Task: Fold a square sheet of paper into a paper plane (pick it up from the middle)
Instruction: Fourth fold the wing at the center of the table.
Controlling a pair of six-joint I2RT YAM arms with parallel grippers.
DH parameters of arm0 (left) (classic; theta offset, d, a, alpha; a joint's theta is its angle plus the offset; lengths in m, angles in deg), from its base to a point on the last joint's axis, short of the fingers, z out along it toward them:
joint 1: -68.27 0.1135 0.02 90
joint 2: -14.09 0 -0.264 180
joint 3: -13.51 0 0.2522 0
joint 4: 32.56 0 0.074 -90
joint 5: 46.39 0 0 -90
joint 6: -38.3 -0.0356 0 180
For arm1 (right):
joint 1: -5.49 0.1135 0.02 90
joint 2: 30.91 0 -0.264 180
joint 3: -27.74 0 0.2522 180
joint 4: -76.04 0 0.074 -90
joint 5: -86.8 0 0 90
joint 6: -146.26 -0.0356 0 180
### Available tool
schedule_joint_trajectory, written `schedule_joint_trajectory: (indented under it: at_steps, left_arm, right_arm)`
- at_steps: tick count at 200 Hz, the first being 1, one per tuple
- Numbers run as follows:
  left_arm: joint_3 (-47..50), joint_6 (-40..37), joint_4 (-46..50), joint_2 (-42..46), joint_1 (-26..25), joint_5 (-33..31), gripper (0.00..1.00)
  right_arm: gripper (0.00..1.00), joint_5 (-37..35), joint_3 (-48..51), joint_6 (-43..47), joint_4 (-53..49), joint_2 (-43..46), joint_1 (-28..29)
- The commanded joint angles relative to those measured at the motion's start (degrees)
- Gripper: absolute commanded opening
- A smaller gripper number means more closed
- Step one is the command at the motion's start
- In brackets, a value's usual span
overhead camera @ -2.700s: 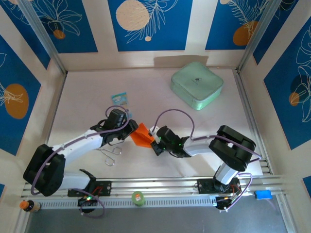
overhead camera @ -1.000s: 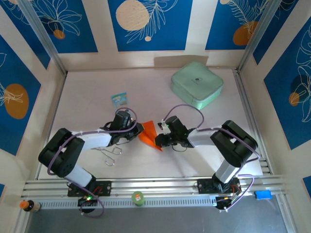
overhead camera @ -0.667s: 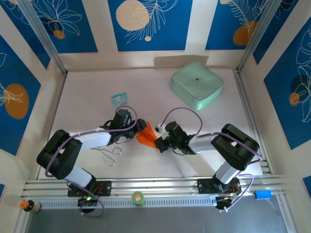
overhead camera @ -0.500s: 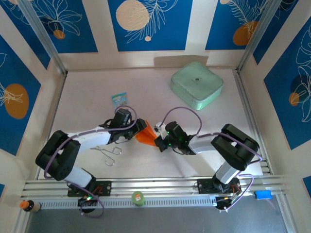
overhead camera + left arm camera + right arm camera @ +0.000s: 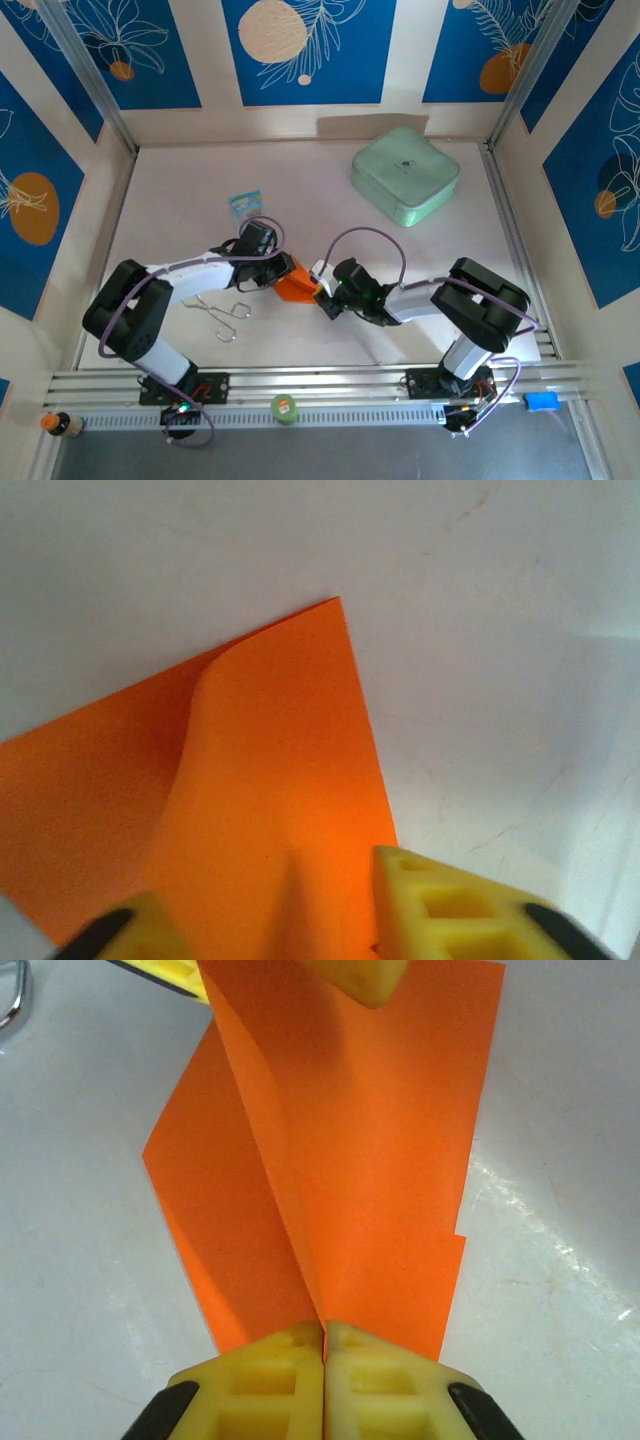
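The square sheet of paper (image 5: 296, 284) is bright orange and creased, with flaps folded to a centre ridge (image 5: 380, 1160). It lies between the two grippers at mid-table. My right gripper (image 5: 323, 1336) is shut on the near end of the centre crease, and it reaches in from the right (image 5: 325, 296). My left gripper (image 5: 265, 905) comes from the left (image 5: 279, 269), its yellow fingers (image 5: 440, 910) standing apart astride the paper's other end. A curled orange flap (image 5: 270, 760) lies between them. The left gripper's fingertips (image 5: 365, 980) flank the raised ridge.
A mint-green box (image 5: 405, 175) sits at the back right. A small blue-and-white packet (image 5: 245, 203) lies behind the left arm, and a metal wire tool (image 5: 224, 311) lies just in front of it. Rails (image 5: 330, 385) run along the near edge.
The left gripper's jaws narrowed around the paper's end. The right gripper and paper stayed nearly in place.
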Motion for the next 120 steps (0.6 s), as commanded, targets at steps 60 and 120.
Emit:
schedule_joint_trajectory:
  at_steps: [60, 120]
  left_arm:
    - [0.26, 2.89, 0.9, 0.15, 0.14, 0.65, 0.0]
    - [1.14, 4.21, -0.33, 0.33, 0.27, 0.71, 0.0]
  right_arm:
    - [0.18, -10.17, -3.98, 5.97, -5.59, 0.72, 5.27]
    - [0.2, -12.22, -5.47, 7.31, -7.97, 0.3, 7.17]
